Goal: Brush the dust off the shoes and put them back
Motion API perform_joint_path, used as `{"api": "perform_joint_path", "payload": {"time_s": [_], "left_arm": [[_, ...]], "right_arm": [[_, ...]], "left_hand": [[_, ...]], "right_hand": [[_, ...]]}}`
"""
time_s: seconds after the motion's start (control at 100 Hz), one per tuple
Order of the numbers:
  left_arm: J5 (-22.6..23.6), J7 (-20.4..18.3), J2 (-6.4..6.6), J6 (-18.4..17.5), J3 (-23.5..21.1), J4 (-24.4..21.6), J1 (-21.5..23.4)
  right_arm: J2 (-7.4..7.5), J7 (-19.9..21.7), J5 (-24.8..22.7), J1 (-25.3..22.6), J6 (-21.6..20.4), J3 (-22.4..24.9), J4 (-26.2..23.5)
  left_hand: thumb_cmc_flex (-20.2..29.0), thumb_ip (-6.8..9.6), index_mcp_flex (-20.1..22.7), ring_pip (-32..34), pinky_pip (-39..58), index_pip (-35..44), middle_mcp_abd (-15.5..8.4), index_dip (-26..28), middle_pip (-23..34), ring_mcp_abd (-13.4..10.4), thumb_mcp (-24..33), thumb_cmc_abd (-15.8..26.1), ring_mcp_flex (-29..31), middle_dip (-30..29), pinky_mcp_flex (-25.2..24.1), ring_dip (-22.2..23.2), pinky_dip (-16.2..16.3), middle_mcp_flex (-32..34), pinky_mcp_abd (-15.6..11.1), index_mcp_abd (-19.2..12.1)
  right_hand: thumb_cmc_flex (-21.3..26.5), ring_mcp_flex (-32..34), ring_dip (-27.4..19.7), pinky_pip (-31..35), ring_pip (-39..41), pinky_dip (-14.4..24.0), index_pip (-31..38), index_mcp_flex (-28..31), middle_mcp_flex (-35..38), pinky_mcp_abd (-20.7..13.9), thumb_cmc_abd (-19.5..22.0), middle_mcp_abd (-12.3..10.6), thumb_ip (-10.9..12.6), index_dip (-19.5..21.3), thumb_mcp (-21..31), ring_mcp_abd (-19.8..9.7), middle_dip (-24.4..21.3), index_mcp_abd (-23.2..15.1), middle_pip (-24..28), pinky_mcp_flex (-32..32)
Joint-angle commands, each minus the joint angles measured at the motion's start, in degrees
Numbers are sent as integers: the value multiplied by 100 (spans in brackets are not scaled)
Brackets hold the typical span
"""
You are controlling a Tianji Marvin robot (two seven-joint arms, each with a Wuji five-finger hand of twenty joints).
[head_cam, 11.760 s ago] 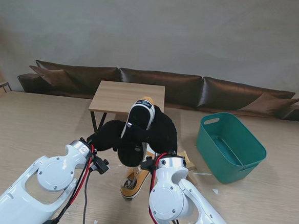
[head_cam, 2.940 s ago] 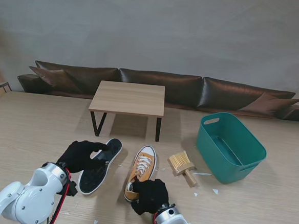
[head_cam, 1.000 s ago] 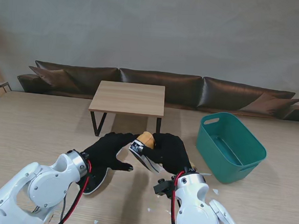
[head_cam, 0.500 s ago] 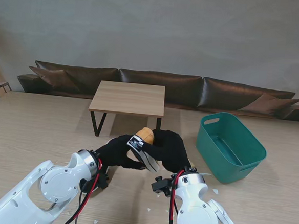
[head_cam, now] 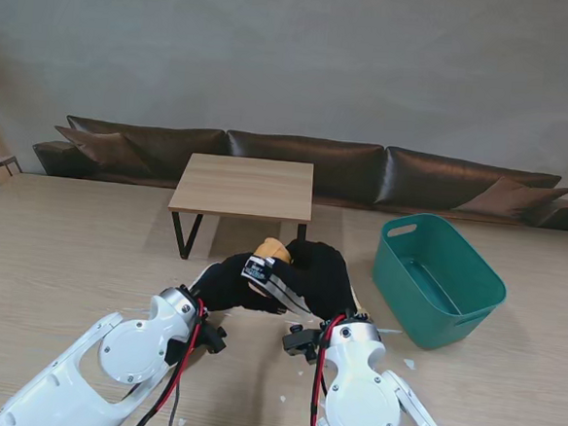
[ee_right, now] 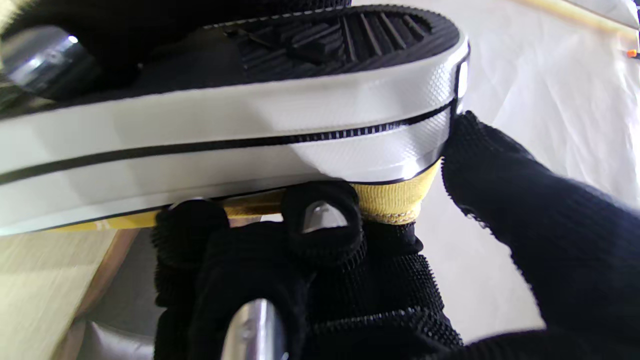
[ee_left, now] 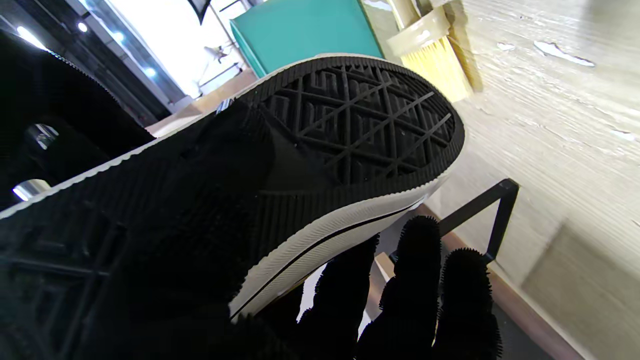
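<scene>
While both hands (head_cam: 279, 281) hold the yellow shoe (head_cam: 271, 261) above the surface (head_cam: 67, 247), fingers (ee_right: 320, 220) clamped around its stiff rubber sole, I judge it light; grip the sole's edges.

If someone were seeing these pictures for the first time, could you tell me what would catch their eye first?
Most likely the yellow sneaker held up in the air over the middle of the table, its black sole showing, clasped between the black-gloved left hand and right hand. Next, the teal tub on the table to the right. The brush lies near the tub, seen past the sole in the left wrist view.
</scene>
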Motion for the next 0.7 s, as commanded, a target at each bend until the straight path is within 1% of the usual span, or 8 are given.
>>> {"api": "perform_joint_path", "payload": {"time_s": [0.0,0.08,0.13,0.24,0.28,0.47,0.54,0.69], "left_arm": [[-15,-25,-112,-69,12,-91,-33],[-107,24,-133,-104,7,-101,-22],[-177,45,-144,-122,4,-111,-15],[-278,152,-181,-173,17,-115,-13],[-290,225,-201,-178,25,-116,-14],[-304,489,-270,-103,-6,-171,29],[-311,554,-287,-56,-35,-195,52],[-467,637,-323,20,-88,-238,100]], "right_arm": [[-108,2,23,49,23,-85,109],[-165,-145,57,109,56,-113,208],[-183,-196,78,118,71,-104,225],[-226,-296,272,93,49,-71,238],[-240,-334,330,84,31,-63,245],[-211,-294,88,153,74,-53,363],[-206,-301,-4,182,84,-52,406],[-219,-354,-92,238,127,-46,494]], "left_hand": [[377,243,782,297,261,2531,-201,749,348,54,215,811,330,260,119,155,295,397,37,-304],[410,234,799,441,874,2685,-216,652,353,45,201,796,415,269,0,170,483,586,9,-250],[449,235,801,528,1796,2780,-206,621,355,28,214,782,498,221,-198,164,229,746,-36,-182],[528,201,826,674,3451,3022,-118,452,333,69,435,688,1099,656,-26,79,-668,1311,99,43],[525,173,814,745,3823,3130,-119,354,321,94,598,633,1466,855,232,40,-869,1632,212,122],[458,139,903,1383,4936,3419,-256,68,659,70,1105,395,2966,1185,1608,179,-1076,2734,667,243],[444,141,937,1602,5159,3483,-220,27,828,48,1259,302,3308,1365,1946,277,-1154,2830,745,313],[494,136,984,1796,5271,3507,-94,-59,962,15,1382,241,3708,1517,2333,384,-1261,2889,888,453]], "right_hand": [[308,-136,-81,-41,-206,124,3153,577,-399,143,304,-178,316,1038,364,-504,194,861,-748,1105],[221,-140,-134,-55,-269,146,3059,486,-493,172,401,-47,291,1008,205,-460,101,637,-823,1021],[7,-145,-214,-87,-414,166,2855,332,-611,230,572,88,258,944,18,-335,2,443,-950,911],[-552,-176,-452,-204,-899,394,1771,-264,-1181,552,1341,598,359,397,-388,254,-356,869,-1478,372],[-493,-191,-556,-250,-1120,560,1188,-633,-1398,658,1517,734,244,-239,-481,491,-576,930,-1695,171],[-522,-476,-876,-461,-2035,602,27,-1391,-2007,639,1667,696,264,-1363,-671,708,-1102,680,-2179,-330],[-583,-855,-925,-702,-2472,543,-372,-1593,-2256,663,1755,693,484,-1516,-712,784,-1329,614,-2372,-603],[-602,-1398,-1132,-1200,-3312,351,-861,-1926,-2604,676,1816,689,531,-1824,-807,830,-1713,494,-2705,-1005]]}}
